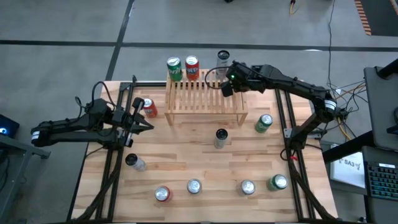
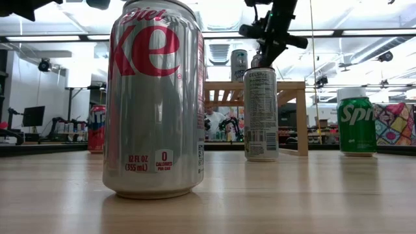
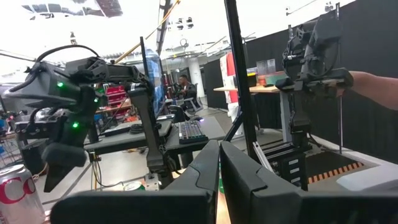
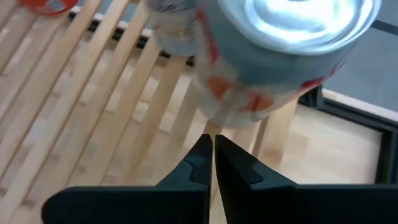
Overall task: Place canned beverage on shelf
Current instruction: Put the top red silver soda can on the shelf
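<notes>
At far left over the tabletop's [image 1: 186, 155] edge, left pincer [image 1: 149, 127] pressed together, holding nothing, beside an upright red can [image 1: 148, 107]. Farther right, slatted wooden shelf [image 1: 205, 99] carrying 4 cans along its back edge: green can [image 1: 174, 68], red can [image 1: 192, 67], silver can [image 1: 222, 64], and another at the right end. Just beside the silver can, above the shelf's right end, right pincer [image 1: 225, 89] also closed tight and empty.
</notes>
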Robot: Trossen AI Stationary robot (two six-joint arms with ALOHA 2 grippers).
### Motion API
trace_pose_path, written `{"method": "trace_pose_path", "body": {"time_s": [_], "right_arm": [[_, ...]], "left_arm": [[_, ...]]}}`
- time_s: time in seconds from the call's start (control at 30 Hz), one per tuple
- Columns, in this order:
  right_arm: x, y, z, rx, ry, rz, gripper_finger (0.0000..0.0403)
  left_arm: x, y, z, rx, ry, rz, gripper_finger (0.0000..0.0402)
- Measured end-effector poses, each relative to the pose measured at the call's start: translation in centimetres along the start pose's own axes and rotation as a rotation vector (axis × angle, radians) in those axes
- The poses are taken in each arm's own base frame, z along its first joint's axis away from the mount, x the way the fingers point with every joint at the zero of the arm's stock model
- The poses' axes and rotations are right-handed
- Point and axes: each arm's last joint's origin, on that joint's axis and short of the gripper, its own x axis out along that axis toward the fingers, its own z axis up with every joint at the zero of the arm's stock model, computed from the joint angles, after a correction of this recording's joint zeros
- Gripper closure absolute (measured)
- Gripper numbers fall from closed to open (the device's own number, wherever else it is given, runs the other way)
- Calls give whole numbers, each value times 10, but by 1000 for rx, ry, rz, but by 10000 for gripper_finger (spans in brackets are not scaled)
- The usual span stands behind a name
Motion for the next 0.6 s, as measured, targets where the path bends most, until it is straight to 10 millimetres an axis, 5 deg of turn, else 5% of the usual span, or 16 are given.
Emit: {"method": "trace_pose_path", "body": {"time_s": [0.6], "right_arm": [[21, 1, 11, -24, -66, -70, 394]], "left_arm": [[0, 0, 0, 0, 0, 0, 401]]}}
